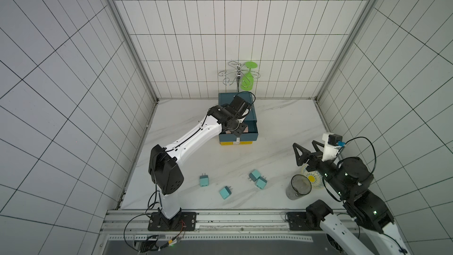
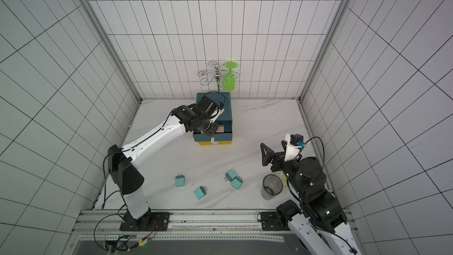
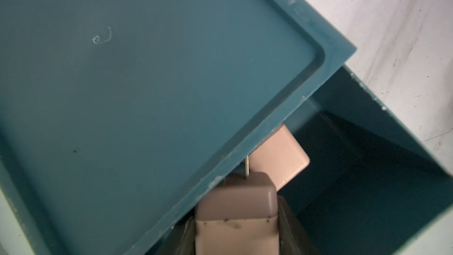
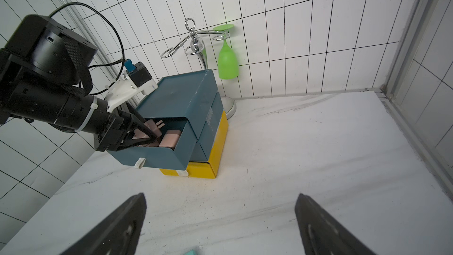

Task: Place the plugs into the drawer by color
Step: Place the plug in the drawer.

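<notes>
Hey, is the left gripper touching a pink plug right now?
Touching. The left wrist view shows the pink plug squeezed between the dark fingers of the left gripper, above the open drawer.

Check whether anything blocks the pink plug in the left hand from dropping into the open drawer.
Nothing visible blocks it: the left hand holds the pink plug over the open drawer. A second pink plug lies just ahead inside it.

I see the drawer [image 3: 147,94] as matt, scuffed plastic. The pink plug [image 3: 235,199] looks smooth plastic, its prong [image 3: 247,168] bare metal. The rack [image 4: 193,42] gleams chrome.
</notes>
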